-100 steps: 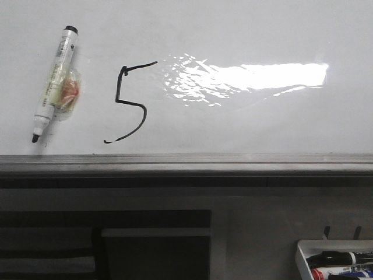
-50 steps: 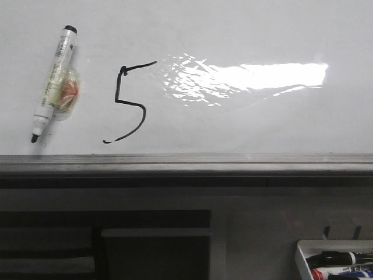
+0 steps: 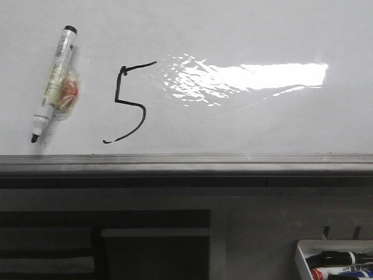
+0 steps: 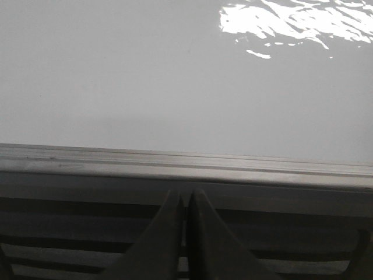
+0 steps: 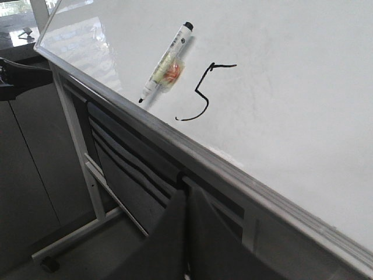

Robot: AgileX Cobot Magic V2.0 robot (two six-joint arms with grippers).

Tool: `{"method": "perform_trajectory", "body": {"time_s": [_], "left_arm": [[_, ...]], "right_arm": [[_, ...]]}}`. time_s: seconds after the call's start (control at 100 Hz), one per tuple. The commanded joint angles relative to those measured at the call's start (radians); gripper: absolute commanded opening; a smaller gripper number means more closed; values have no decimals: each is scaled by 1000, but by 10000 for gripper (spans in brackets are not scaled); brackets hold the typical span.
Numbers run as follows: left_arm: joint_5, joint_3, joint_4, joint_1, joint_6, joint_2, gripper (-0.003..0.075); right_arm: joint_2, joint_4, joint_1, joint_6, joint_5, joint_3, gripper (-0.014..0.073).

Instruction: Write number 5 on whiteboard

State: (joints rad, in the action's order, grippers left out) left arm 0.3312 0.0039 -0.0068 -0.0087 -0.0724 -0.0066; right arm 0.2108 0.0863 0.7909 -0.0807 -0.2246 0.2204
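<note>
Lying well beyond right claw (image 5: 186,201): number 5 (image 5: 204,93)

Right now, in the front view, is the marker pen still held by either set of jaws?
No. The marker pen lies alone on the whiteboard, left of the number 5, with no jaws near it.

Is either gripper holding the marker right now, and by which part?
Neither. Both the left gripper and right gripper are shut on nothing; the marker lies on the whiteboard.

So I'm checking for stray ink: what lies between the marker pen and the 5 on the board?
Nothing: the front view shows bare whiteboard between the marker pen and the number 5.
</note>
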Motion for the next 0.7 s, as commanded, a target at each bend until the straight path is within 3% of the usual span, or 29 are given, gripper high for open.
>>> {"method": "perform_trajectory", "body": {"time_s": [0.0, 0.38, 0.52, 0.69], "left_arm": [[-64, 18, -11, 4, 1, -27, -20], [-64, 18, -11, 4, 1, -27, -20], [-64, 18, -11, 4, 1, -27, -20], [-64, 18, -11, 4, 1, -27, -20]], "right_arm": [[9, 15, -5, 8, 71, 26, -61], [9, 15, -49, 16, 97, 25, -61], [9, -37, -187, 102, 139, 24, -61], [9, -41, -431, 114, 167, 21, -61]]}}
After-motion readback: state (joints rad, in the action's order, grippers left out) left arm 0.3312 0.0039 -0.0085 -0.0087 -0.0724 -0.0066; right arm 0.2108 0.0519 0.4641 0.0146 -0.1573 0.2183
